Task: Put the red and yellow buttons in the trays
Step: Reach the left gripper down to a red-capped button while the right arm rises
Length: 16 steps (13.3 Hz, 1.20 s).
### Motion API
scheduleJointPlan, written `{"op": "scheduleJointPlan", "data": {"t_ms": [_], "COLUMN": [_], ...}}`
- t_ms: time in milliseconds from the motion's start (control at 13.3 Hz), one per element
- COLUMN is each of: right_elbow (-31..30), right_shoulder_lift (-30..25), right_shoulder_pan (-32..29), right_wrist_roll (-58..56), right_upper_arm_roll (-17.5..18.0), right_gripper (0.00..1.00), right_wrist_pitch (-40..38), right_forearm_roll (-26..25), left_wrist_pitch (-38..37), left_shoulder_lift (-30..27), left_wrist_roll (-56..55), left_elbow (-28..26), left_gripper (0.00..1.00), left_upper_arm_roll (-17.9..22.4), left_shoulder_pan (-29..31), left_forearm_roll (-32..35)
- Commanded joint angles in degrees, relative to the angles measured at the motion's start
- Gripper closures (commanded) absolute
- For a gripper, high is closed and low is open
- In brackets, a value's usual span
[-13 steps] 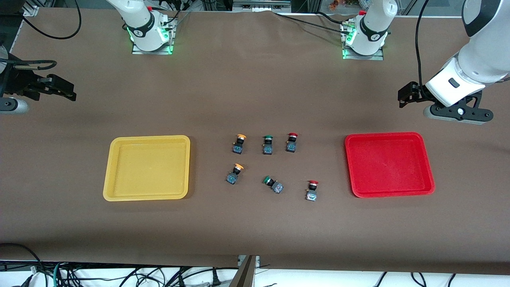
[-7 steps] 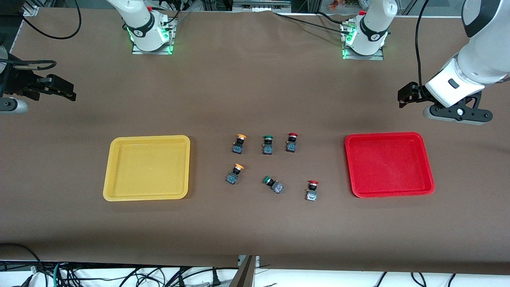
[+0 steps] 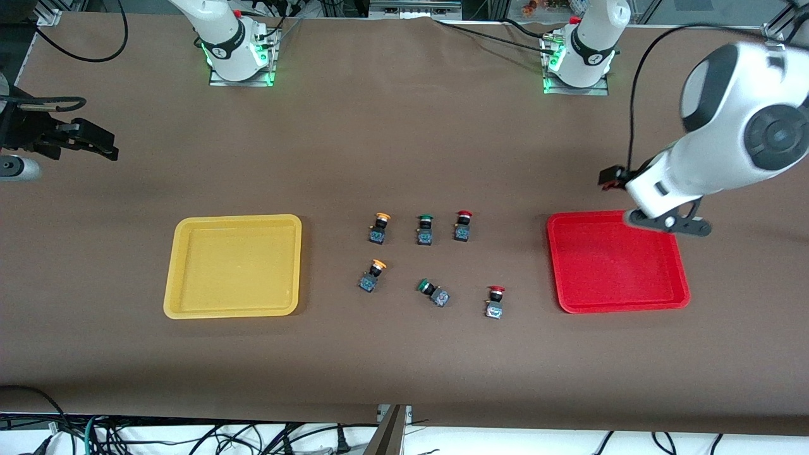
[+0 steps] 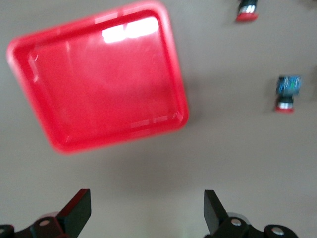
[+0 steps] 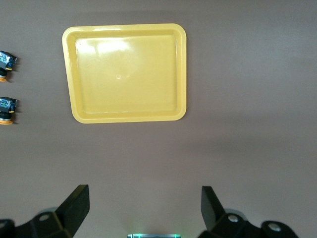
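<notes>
Both my sets of fingers stand wide and empty: my left gripper [image 4: 143, 218] hangs over the red tray's [image 3: 677, 265] edge that lies farther from the front camera, and my right gripper [image 5: 141, 210] waits above the bare desk [image 3: 404, 145] at the right arm's end, well apart from the yellow tray [image 3: 172, 278]. All six switches sit on the desk between the trays — the two yellow buttons [image 3: 378, 228] toward the yellow tray, the two red buttons [image 3: 462, 225] toward the red one, and the two green buttons [image 3: 425, 229] between them. The risk I see is the crowding: one green cap stands just beside a red one, so a wide approach could nudge or catch the wrong switch. The caps are round and the bodies small and blocky, and some lie tilted — a pinch on the cap might slip or roll the switch away.
</notes>
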Motion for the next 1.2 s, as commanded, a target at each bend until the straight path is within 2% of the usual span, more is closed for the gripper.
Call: {"op": "scheduleJointPlan", "data": {"t_ms": [0,226,301,452,753,978,1129], "right_elbow": [0.8,0.7,0.7,0.6,0.7,0.6,0.5], "right_shoulder_lift": [0.2,0.6,1.7,3.8,9.2,12.5,15.7], "right_shoulder_pan": [-0.3,-0.3,-0.4,-0.2,0.0,0.3,3.8], "right_wrist_roll": [0.7,1.0,1.0,1.1,0.5,0.5,2.3], "right_upper_arm_roll": [0.1,0.1,0.0,0.1,0.4,0.7,0.7], "right_gripper": [0.0,0.0,0.0,0.0,0.0,0.0,0.0], "right_wrist_pitch": [-0.4,0.5,0.5,1.4,2.4,4.8,8.8], "right_forearm_roll": [0.7,0.3,0.8,1.3,0.8,1.2,1.2], "left_wrist_pitch": [6.8,14.2,19.5,36.5,59.1,60.8,60.8], "left_shoulder_lift": [7.6,17.9,20.1,24.8,36.3,36.6,36.7], "left_wrist_roll": [-6.6,-9.4,-9.3,-9.2,-9.5,-9.5,-10.2], "left_elbow": [4.5,13.0,13.4,12.5,12.8,10.3,7.9], "left_gripper": [0.0,0.0,0.0,0.0,0.0,0.0,0.0], "left_upper_arm_roll": [0.3,0.2,0.3,0.3,0.3,0.3,0.4], "left_shoulder_pan": [-5.8,-7.9,-8.4,-8.4,-9.3,-10.5,-11.9], "left_forearm_roll": [0.8,0.7,1.2,0.9,0.7,0.7,0.7]}}
